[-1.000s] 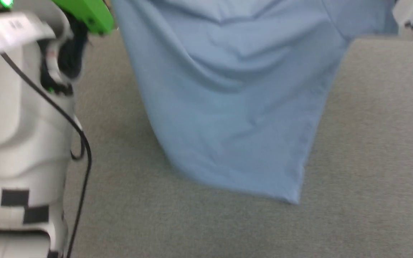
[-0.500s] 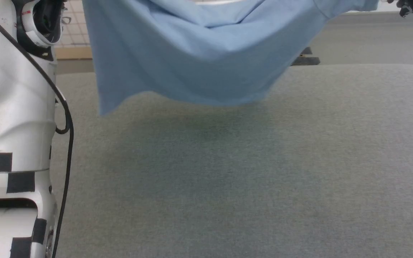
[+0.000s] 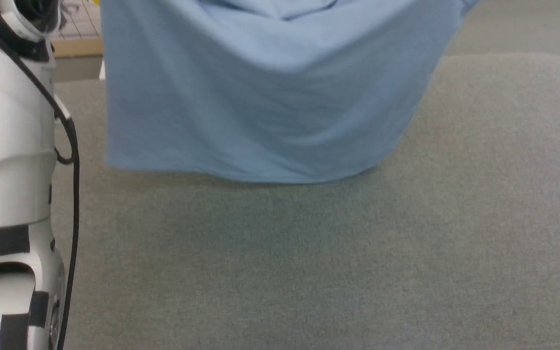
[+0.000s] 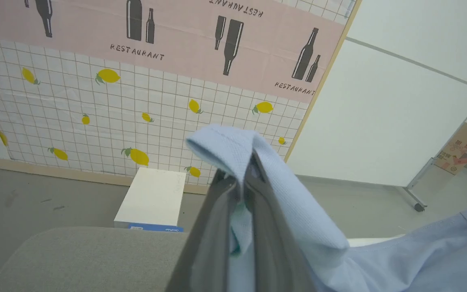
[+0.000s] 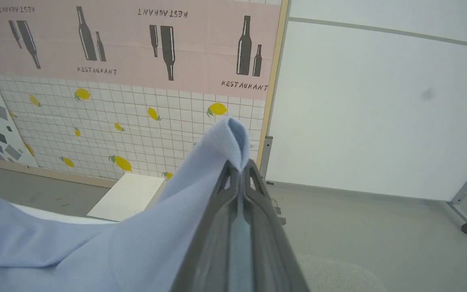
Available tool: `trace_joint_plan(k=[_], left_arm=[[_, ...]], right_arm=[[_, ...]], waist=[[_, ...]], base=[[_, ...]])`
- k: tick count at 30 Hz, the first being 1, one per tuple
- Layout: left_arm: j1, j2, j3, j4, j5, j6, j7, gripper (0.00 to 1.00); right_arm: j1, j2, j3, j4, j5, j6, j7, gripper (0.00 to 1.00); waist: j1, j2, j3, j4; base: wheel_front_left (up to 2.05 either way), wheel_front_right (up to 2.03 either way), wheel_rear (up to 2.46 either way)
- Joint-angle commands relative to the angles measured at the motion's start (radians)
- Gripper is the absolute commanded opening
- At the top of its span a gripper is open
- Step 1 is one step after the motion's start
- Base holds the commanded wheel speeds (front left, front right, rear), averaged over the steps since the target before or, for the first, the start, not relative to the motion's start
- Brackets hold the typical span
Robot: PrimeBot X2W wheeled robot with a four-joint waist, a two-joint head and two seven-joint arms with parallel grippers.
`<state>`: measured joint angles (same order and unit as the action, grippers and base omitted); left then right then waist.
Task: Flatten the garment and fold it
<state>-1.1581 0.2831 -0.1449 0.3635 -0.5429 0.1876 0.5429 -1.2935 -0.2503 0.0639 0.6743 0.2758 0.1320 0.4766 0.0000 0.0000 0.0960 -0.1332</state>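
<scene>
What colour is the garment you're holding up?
The garment is plain light blue; head view shows it best.

The light blue shirt (image 3: 270, 97) runs off the head view's top edge, its collar and sleeves cut away. Its blurred hem perhaps brushes the table (image 3: 309, 267), whose far middle it hides. Cloth folds over the tips of the left pincer (image 4: 243, 182) and stands up from between those of the right pincer (image 5: 239, 172).
</scene>
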Motion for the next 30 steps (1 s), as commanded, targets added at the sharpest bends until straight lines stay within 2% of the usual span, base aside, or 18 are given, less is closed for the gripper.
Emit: trace_joint_plan(k=[1,4,7,15,18,23,28,30], left_arm=[[-0.041,-0.002,-0.003,-0.016,0.009,0.008,-0.019,0.0],[-0.096,-0.016,0.002,-0.035,0.032,0.019,-0.102,0.0],[-0.117,-0.037,0.022,-0.016,0.044,0.03,-0.22,0.0],[-0.219,-0.104,0.047,0.051,0.038,-0.007,-0.486,0.0],[-0.239,-0.12,0.053,0.085,0.031,-0.033,-0.571,0.0],[-0.269,-0.144,0.049,0.113,0.004,-0.1,-0.649,0.0],[-0.242,-0.151,0.033,0.149,-0.023,-0.172,-0.68,0.0],[-0.228,-0.151,0.032,0.163,-0.035,-0.188,-0.677,0.0]], right_arm=[[-0.026,-0.008,-0.002,-0.011,0.011,-0.001,-0.007,0.0],[-0.064,-0.02,-0.008,-0.019,0.0,-0.001,-0.053,0.0],[-0.088,-0.016,-0.009,0.007,-0.055,-0.001,-0.159,0.0],[-0.215,-0.007,-0.008,0.096,-0.249,-0.001,-0.443,0.0],[-0.237,-0.024,-0.012,0.132,-0.32,-0.001,-0.526,0.0],[-0.28,-0.08,-0.003,0.156,-0.394,-0.001,-0.588,0.0],[-0.297,-0.132,0.048,0.188,-0.416,-0.001,-0.653,0.0],[-0.293,-0.143,0.071,0.201,-0.406,-0.001,-0.671,0.0]], waist=[[0.0,0.0,0.1,-0.021],[0.0,0.0,0.175,-0.027],[0.0,0.0,0.186,-0.031],[0.0,0.0,0.25,0.002],[0.0,0.0,0.276,0.029],[0.0,0.0,0.385,0.077],[0.0,0.0,0.493,0.11],[0.0,0.0,0.512,0.116]], base=[[0.0,0.0,0.0],[0.0,0.0,0.0],[0.0,0.0,0.0],[0.0,0.0,0.0],[0.0,0.0,0.0],[0.0,0.0,0.0],[0.0,0.0,0.0],[0.0,0.0,0.0]])
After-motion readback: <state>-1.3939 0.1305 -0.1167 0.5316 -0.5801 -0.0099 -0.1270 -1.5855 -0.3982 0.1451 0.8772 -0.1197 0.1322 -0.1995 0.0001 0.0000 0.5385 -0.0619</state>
